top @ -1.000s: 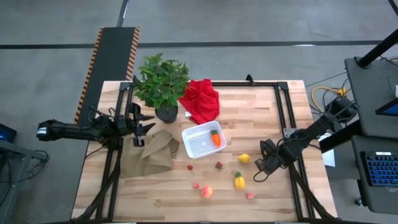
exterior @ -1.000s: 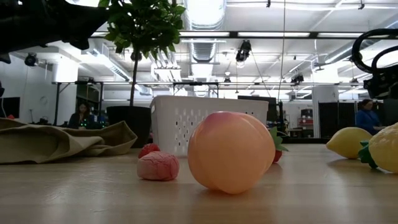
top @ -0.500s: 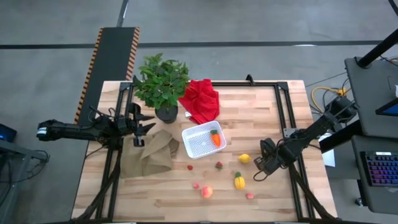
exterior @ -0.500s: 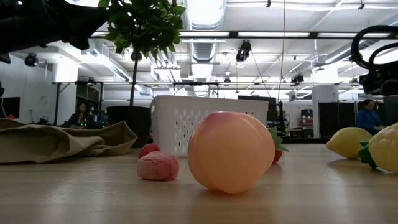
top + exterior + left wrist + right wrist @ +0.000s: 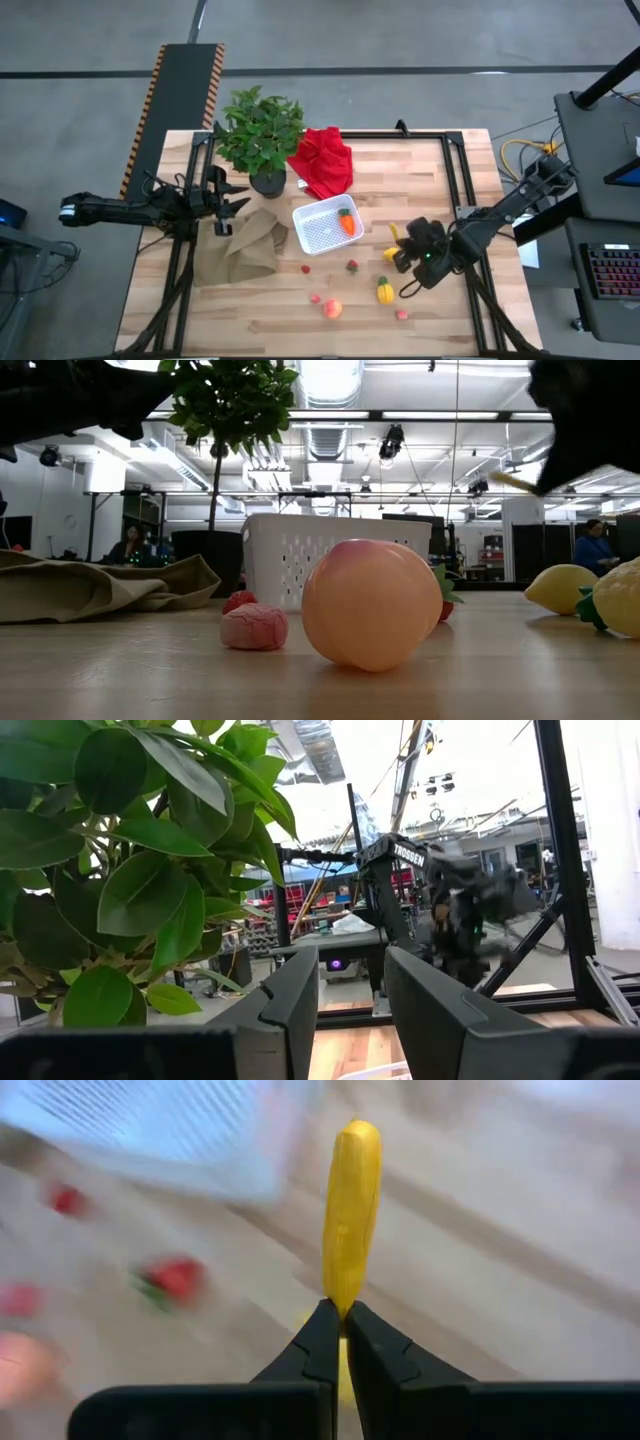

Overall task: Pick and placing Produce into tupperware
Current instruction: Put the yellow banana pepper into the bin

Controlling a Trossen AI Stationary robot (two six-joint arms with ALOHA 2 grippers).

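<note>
Right gripper (image 5: 397,247), fingers pressed together, beside lemon (image 5: 393,254); tupperware (image 5: 322,226) near. Left gripper (image 5: 228,205) spread, by plant (image 5: 260,130).

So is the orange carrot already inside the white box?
Yes, in the high view the orange carrot lies inside the white tupperware, against its right side.

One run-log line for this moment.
right gripper: over lemon, fingers nearly shut | left gripper: open beside plant | tupperware: carrot inside
</note>
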